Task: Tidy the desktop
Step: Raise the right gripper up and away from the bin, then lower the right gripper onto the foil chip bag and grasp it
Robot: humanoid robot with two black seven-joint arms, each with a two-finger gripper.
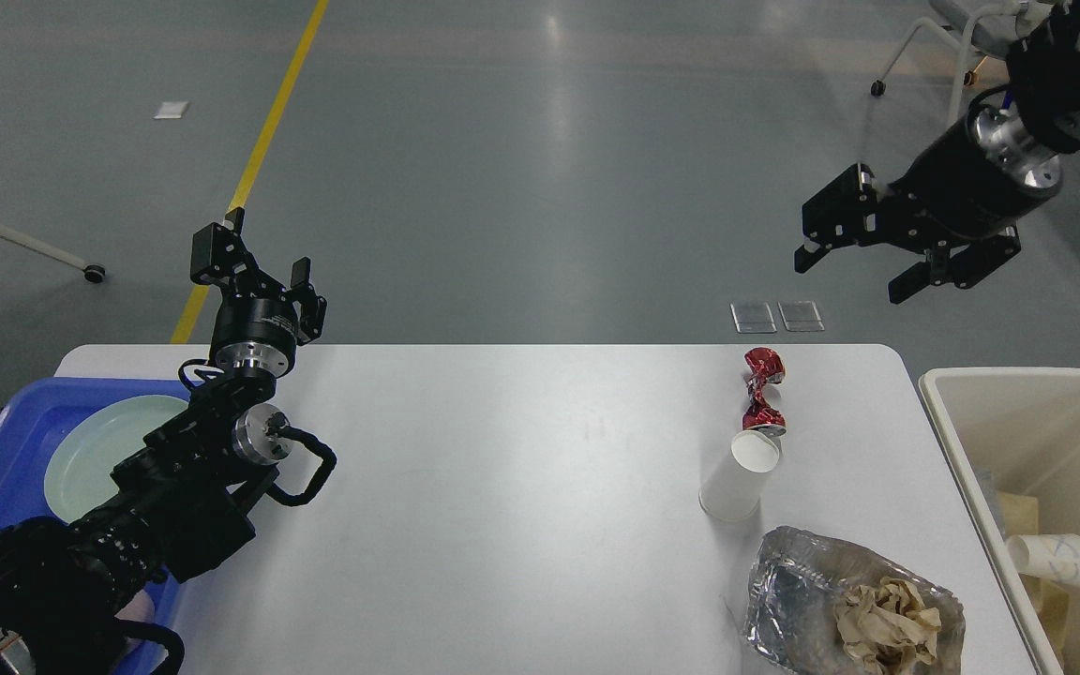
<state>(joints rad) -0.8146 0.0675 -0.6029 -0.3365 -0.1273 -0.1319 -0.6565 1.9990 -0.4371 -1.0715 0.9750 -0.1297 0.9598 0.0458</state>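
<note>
The white desktop (502, 487) fills the middle of the head view. On its right side lie a crushed red can (762, 386), a white paper cup (740, 475) standing just in front of the can, and a crumpled foil tray (812, 581) holding a wad of brown paper (887, 623). My left gripper (263, 255) is open and empty, raised above the desktop's far left corner. My right gripper (854, 272) is open and empty, held high beyond the far right corner, well above the can.
A blue plastic tray (6, 450) with a pale green plate (90, 459) sits at the left edge under my left arm. A cream bin (971, 450) stands at the right and holds a paper cup (1056, 560) and cardboard. Chair legs stand on the floor beyond.
</note>
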